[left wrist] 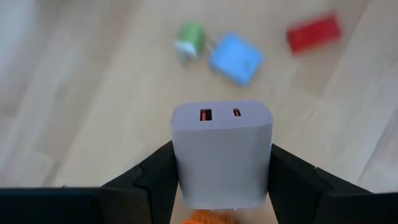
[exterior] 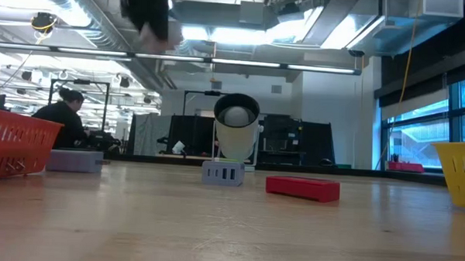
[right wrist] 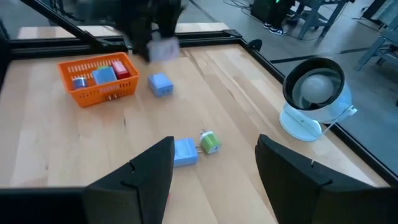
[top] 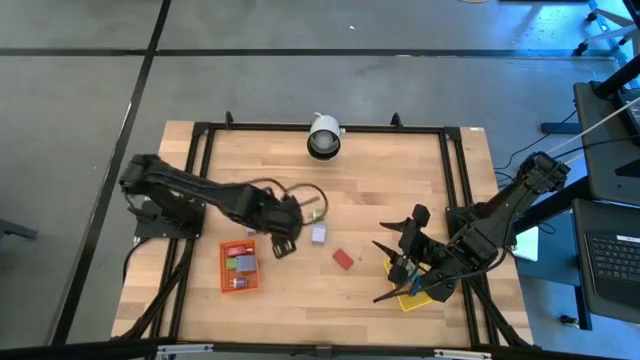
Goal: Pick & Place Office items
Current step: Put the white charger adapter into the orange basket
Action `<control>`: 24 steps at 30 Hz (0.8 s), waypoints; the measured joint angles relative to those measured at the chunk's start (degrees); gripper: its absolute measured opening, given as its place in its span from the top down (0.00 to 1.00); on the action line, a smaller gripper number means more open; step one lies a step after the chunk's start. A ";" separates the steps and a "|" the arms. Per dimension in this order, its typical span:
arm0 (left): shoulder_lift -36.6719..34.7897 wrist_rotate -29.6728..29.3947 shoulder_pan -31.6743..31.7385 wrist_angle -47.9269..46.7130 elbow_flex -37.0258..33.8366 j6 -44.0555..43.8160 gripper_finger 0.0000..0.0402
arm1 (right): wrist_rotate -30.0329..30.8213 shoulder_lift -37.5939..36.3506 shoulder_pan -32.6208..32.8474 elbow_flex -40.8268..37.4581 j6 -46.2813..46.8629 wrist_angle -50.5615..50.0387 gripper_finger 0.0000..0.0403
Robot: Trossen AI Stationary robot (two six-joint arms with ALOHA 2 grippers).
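My left gripper (top: pixel 283 238) hangs high over the table, just beyond the orange tray (top: pixel 238 266), shut on a lilac-grey charger block (left wrist: pixel 222 155). In the right wrist view the block (right wrist: pixel 163 48) shows in mid-air. On the wood below lie a green plug (left wrist: pixel 189 40), a blue block (left wrist: pixel 236 57) and a red block (left wrist: pixel 314 31). Another blue block (right wrist: pixel 160 84) lies near the tray. My right gripper (right wrist: pixel 214 168) stands open and empty, raised near the yellow tray (top: pixel 412 298). My left gripper pinches the charger block by its two opposite side walls (left wrist: pixel 181 171) between its two fingers. The fingers slant steeply down from above. The end with the two ports (left wrist: pixel 219 114) sticks out past the fingertips. The block is lifted clear of the table.
The orange tray (right wrist: pixel 99 78) holds several small pieces. A white round camera (top: pixel 323 137) stands at the table's far edge. A black frame (top: pixel 455 180) runs around the table. In the low view a lilac charger (exterior: pixel 222 173) and the red block (exterior: pixel 303 187) lie mid-table.
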 joint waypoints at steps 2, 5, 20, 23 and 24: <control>-3.65 -3.53 -1.59 0.09 0.00 -2.10 0.51 | 0.16 0.00 0.34 0.00 -0.02 0.31 0.44; -8.24 -8.00 -5.49 0.26 -0.02 -5.80 0.51 | 0.23 0.00 0.78 0.01 -0.02 0.73 0.44; -12.24 -0.38 -23.68 -1.75 -14.01 -25.87 0.51 | -0.09 -0.02 0.99 0.01 -2.93 5.97 0.44; -12.21 2.97 -25.26 -1.24 -17.00 -28.33 0.51 | -0.08 -0.02 0.99 0.01 -3.23 6.19 0.44; -12.21 4.09 -25.65 -0.64 -18.10 -28.87 0.51 | -0.08 -0.01 0.99 0.00 -3.21 6.19 0.44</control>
